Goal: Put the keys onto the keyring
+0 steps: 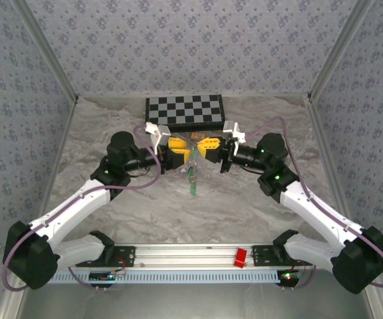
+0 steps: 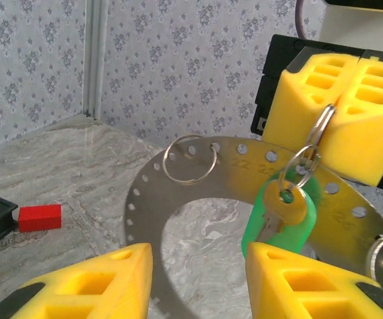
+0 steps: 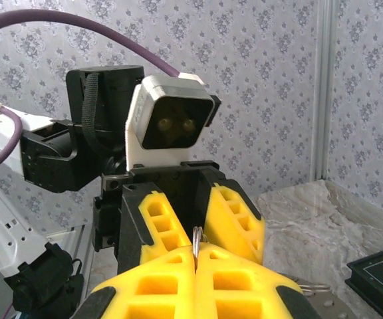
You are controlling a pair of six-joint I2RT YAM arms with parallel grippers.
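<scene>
Mid-frame in the top view, just below the checkerboard (image 1: pixel 183 109), both grippers meet above the table (image 1: pixel 112 199). The right gripper (image 2: pixel 334 109) has its fingers pressed together, pinching a small ring (image 2: pixel 321 126); a green key (image 2: pixel 278 222) hangs under it. The left gripper (image 2: pixel 198 266) has its fingers spread at the bottom of its wrist view, a curved plate (image 2: pixel 245 166) beyond them. The keyring (image 2: pixel 188 159) hooks through a hole in the plate at upper centre. A red block (image 2: pixel 40 217) lies at left.
</scene>
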